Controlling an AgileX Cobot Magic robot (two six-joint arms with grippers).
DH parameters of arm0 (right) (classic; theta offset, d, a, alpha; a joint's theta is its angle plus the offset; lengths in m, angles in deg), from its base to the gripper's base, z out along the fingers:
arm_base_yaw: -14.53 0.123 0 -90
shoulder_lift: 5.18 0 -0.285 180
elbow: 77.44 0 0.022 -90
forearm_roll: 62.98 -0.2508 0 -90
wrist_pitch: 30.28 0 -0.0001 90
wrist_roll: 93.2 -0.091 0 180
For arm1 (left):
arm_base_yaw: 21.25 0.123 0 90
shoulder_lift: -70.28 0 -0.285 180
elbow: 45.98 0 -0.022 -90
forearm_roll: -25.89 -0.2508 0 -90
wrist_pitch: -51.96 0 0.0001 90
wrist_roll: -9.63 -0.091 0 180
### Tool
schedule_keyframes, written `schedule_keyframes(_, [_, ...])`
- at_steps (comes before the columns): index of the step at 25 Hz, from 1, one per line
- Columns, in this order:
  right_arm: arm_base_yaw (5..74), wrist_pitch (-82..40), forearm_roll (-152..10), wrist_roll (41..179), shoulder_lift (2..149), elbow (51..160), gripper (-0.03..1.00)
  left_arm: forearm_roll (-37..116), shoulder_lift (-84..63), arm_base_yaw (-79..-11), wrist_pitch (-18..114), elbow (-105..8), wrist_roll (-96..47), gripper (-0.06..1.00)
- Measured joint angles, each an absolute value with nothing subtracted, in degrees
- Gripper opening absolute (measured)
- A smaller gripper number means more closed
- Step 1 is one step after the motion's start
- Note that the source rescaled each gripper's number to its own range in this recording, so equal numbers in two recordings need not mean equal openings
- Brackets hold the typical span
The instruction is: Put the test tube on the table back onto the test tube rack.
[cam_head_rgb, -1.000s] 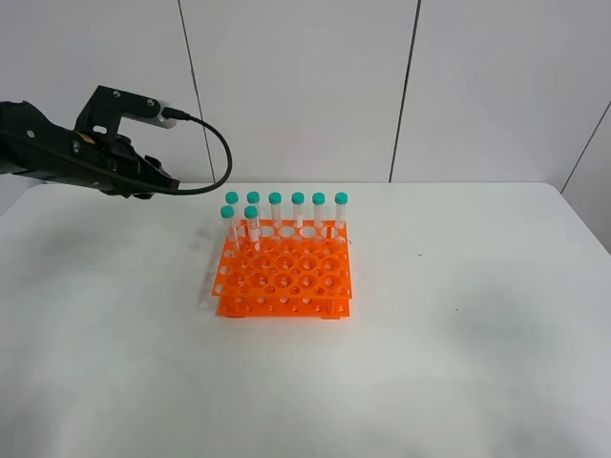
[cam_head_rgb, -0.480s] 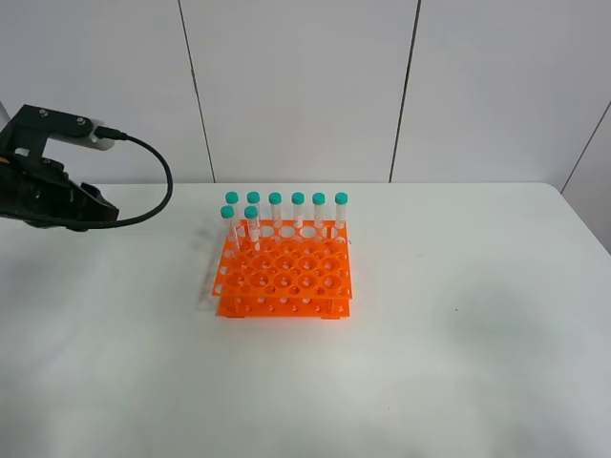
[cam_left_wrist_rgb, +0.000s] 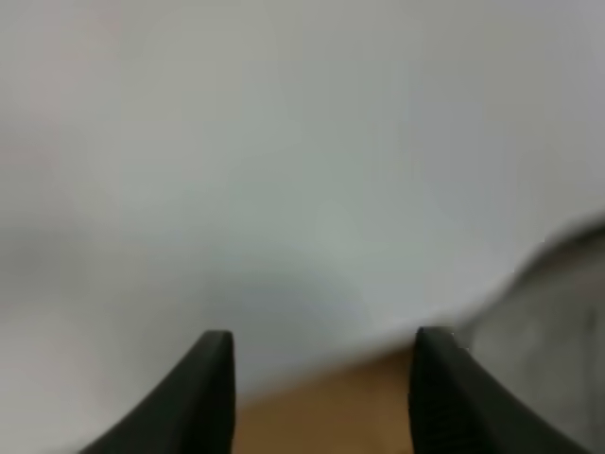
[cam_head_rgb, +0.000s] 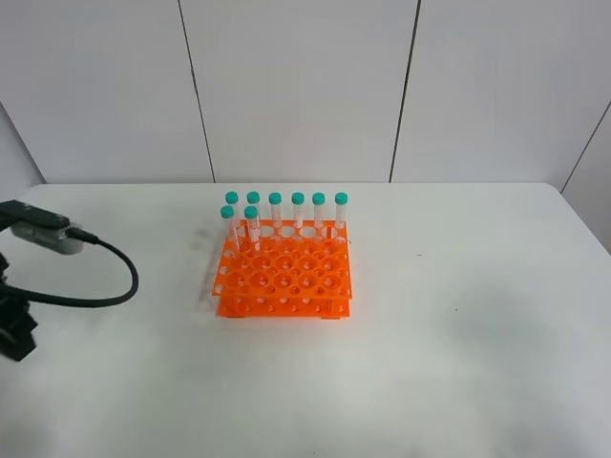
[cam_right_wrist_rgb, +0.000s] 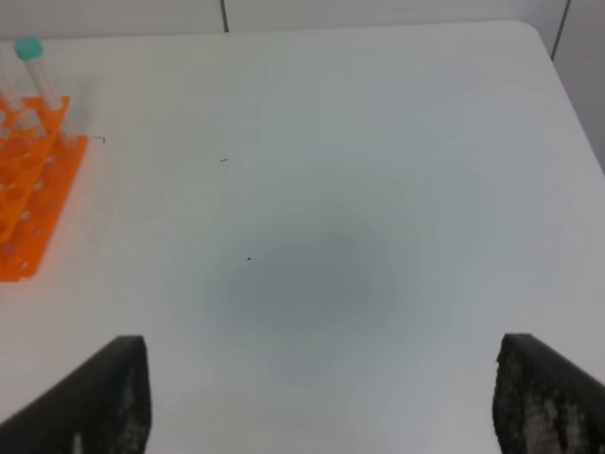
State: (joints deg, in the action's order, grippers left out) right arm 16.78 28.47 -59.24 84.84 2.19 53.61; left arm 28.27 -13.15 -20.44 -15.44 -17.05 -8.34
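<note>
Orange test tube rack (cam_head_rgb: 284,272): 1 | teal-capped tubes (cam_head_rgb: 275,212): 8

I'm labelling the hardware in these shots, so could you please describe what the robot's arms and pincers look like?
The left arm is black, carrying a light grey module with a looping black cable. The left pincer has dark, smooth, tapered fingers; the right pincer has black, rough-textured fingers. No markings are visible.

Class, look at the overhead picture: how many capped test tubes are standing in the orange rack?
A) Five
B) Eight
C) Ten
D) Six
B: the test tube rack holds eight teal-capped tubes, six along the back row and two just in front of it at the left end.
</note>
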Motion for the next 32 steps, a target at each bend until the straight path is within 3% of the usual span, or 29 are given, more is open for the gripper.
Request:
schedule_keyframes(5, [16.78,28.47,-59.24,84.84,2.19,53.61,0.88,24.29,-11.31,-20.44,-17.32,-17.11,1.72,0.29])
schedule_keyframes(13, [16.78,28.47,-59.24,84.84,2.19,53.61,0.88,24.16,-6.11,-20.44,-17.44,-17.11,2.94,0.29])
schedule_keyframes(21, [16.78,28.47,-59.24,84.84,2.19,53.61,0.88,29.70,9.25,-20.44,-17.56,-16.66,5.51,0.29])
schedule_keyframes(32, [16.78,28.47,-59.24,84.84,2.19,53.61,0.88,30.19,29.12,-20.44,-17.80,-7.95,3.77,0.29])
